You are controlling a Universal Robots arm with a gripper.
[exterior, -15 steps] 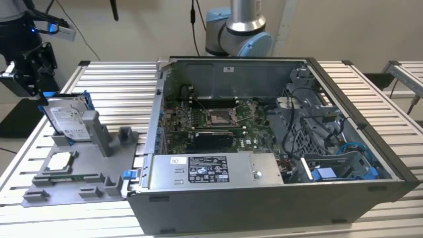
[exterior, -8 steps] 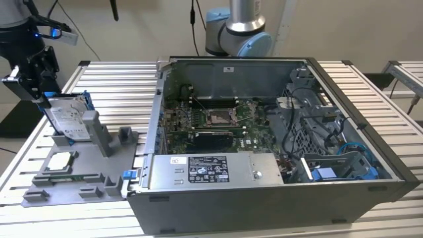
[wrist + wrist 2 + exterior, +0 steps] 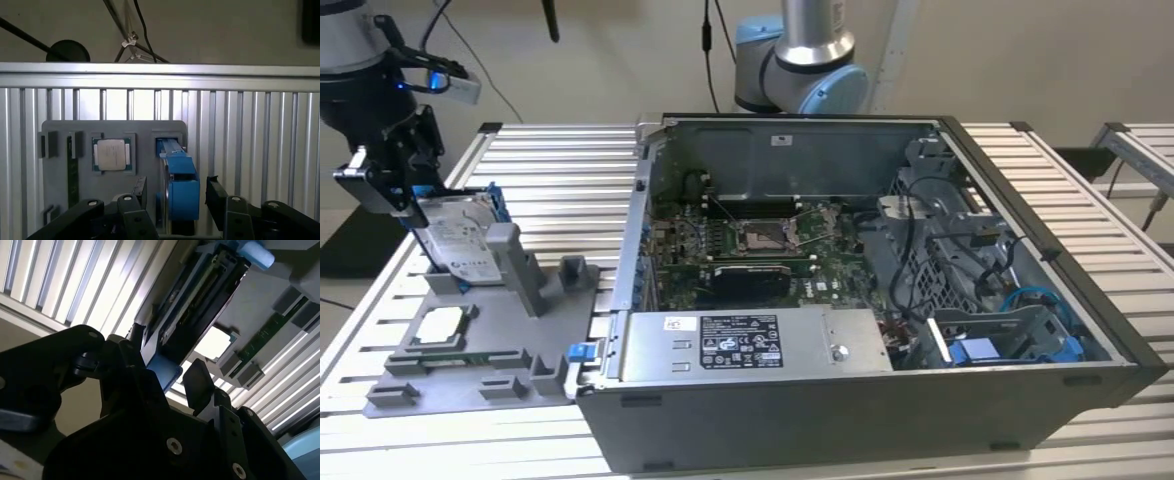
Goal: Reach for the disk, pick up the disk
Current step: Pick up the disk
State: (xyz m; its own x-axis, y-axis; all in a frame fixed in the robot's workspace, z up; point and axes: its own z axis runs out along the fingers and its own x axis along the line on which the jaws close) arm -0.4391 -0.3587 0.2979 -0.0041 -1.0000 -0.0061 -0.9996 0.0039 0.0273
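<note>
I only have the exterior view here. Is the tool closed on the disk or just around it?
Observer: Just around it. In the first wrist view the tool is open, with one finger on each side of the disk.
Operator: Any contact?
Observer: In the second wrist view a gap shows between the disk's blue frame and one finger; on the other side I cannot tell.
</note>
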